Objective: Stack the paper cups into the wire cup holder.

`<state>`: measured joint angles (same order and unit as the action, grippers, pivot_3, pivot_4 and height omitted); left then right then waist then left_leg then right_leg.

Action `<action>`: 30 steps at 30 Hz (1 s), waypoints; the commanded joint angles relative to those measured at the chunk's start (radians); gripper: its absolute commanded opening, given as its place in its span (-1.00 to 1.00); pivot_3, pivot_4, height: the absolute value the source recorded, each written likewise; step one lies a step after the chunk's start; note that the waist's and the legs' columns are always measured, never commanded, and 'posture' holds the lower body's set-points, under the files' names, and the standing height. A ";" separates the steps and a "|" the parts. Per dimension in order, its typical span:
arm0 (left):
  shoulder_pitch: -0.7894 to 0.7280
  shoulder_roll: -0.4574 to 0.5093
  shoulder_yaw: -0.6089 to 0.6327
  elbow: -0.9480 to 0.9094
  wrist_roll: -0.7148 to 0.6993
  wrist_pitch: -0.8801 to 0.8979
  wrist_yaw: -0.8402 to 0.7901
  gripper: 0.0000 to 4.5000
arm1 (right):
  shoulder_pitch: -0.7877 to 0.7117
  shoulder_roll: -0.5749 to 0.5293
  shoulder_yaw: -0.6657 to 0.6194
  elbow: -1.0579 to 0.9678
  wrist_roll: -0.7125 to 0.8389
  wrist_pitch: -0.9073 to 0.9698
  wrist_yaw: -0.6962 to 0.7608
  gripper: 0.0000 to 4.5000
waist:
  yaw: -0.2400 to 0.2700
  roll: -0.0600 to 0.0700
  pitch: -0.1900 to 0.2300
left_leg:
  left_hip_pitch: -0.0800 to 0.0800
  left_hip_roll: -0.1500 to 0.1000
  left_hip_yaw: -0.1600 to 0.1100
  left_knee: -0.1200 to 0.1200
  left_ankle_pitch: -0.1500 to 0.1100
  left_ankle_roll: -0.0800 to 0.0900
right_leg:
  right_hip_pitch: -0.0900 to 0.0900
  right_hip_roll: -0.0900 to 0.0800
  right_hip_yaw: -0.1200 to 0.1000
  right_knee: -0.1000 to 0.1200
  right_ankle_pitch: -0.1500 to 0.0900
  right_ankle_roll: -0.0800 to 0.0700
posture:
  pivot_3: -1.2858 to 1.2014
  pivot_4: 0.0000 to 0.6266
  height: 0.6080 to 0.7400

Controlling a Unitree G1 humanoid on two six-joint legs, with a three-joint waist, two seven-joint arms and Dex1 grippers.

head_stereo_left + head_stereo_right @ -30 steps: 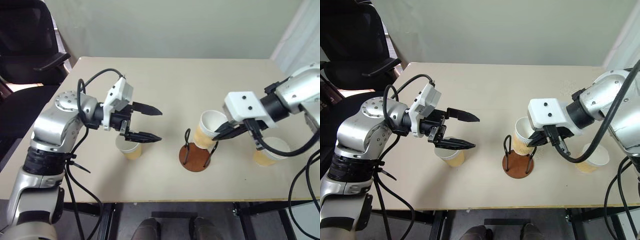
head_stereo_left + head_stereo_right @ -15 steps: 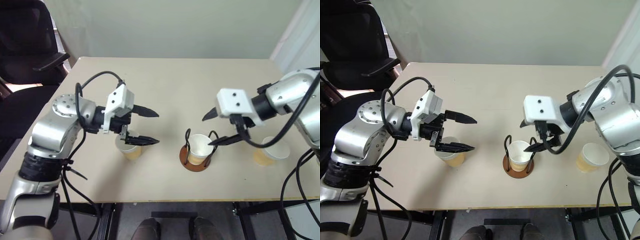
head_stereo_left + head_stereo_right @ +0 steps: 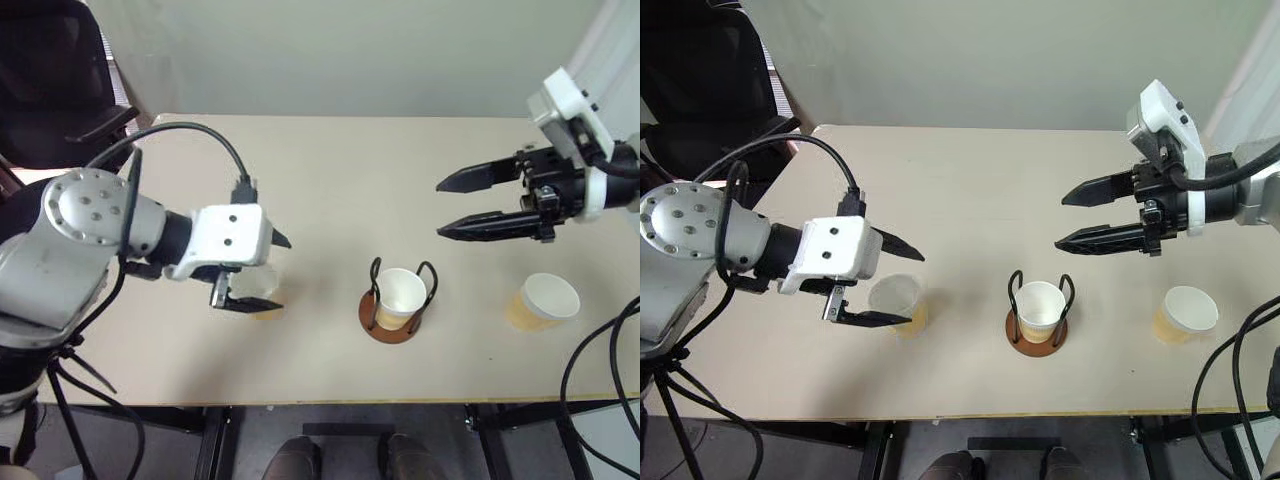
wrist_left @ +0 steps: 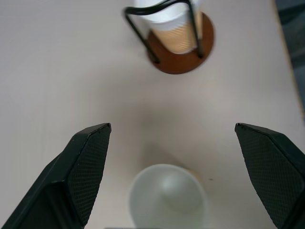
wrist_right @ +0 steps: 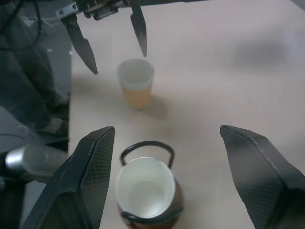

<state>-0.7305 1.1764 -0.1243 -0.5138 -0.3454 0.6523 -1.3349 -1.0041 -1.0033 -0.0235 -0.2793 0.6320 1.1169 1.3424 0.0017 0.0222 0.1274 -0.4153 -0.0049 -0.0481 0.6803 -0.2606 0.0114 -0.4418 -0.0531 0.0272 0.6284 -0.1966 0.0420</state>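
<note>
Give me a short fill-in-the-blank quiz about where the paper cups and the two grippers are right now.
1. The wire cup holder holds ____ paper cup.
2. The number of paper cups standing loose on the table is ____.
3. The left gripper hangs over a loose cup with its fingers ____.
4. The right gripper is open and holds ____.

Missing words: one; two; open; nothing

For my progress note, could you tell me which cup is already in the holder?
The middle cup, between the holder's wire loops; the other two stand on the table.
</note>
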 commanded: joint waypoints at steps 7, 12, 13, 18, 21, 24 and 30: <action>0.129 0.136 -0.010 -0.108 0.137 0.041 0.085 1.00 | -0.006 -0.039 0.006 0.020 0.069 -0.056 0.046 0.62 | -0.005 0.000 0.000 | 0.002 0.000 0.000 0.000 0.000 0.000 | 0.000 0.000 0.000 0.002 0.000 -0.001 | 0.03 -0.52 1.00; 0.201 0.167 -0.004 -0.113 0.194 0.024 0.106 1.00 | -0.023 -0.045 0.034 0.048 0.067 -0.069 0.061 0.62 | -0.005 0.000 0.000 | 0.002 0.000 0.000 0.000 0.000 0.000 | 0.000 0.000 0.000 0.002 0.000 -0.002 | 0.03 -0.52 1.00; 0.212 0.174 -0.004 -0.111 0.206 0.019 0.108 1.00 | -0.024 -0.046 0.039 0.051 0.066 -0.071 0.064 0.62 | -0.005 0.000 0.000 | 0.002 0.000 0.000 0.000 0.000 -0.001 | 0.000 0.000 0.000 0.003 0.000 -0.002 | 0.03 -0.52 1.00; 0.242 0.170 -0.013 -0.096 0.235 0.008 0.110 1.00 | -0.036 -0.042 0.054 0.061 0.062 -0.078 0.066 0.62 | -0.005 0.000 0.000 | 0.001 0.000 -0.001 0.000 -0.001 -0.001 | 0.000 0.000 0.000 0.002 -0.001 -0.003 | 0.03 -0.52 1.00; 0.240 0.143 -0.058 -0.067 0.277 -0.016 0.119 1.00 | -0.033 -0.036 0.059 0.060 0.062 -0.085 0.063 0.62 | -0.005 0.000 0.000 | 0.002 0.000 -0.001 0.000 -0.001 -0.001 | 0.000 0.000 0.000 0.003 -0.001 -0.003 | 0.03 -0.52 1.00; 0.231 0.121 -0.101 -0.026 0.322 -0.056 0.117 1.00 | -0.029 -0.033 0.061 0.057 0.064 -0.091 0.056 0.62 | -0.005 0.000 0.000 | 0.002 0.000 -0.001 0.000 -0.001 -0.001 | 0.000 0.000 0.000 0.003 -0.001 -0.003 | 0.03 -0.52 1.00; 0.187 0.050 -0.175 0.046 0.388 -0.146 0.096 1.00 | -0.009 -0.029 0.051 0.042 0.069 -0.101 0.037 0.62 | -0.004 0.000 0.000 | 0.001 0.000 -0.001 0.000 -0.001 -0.001 | -0.001 0.000 0.000 0.005 -0.001 -0.004 | 0.03 -0.52 1.00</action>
<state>-0.5199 1.2346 -0.2976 -0.4732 0.0196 0.5382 -1.2326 -1.0065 -1.0265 0.0534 -0.2131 0.6850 1.0296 1.3884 -0.0027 0.0222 0.1273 -0.4138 -0.0048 -0.0492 0.6804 -0.2620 0.0100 -0.4430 -0.0535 0.0270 0.6341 -0.1982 0.0377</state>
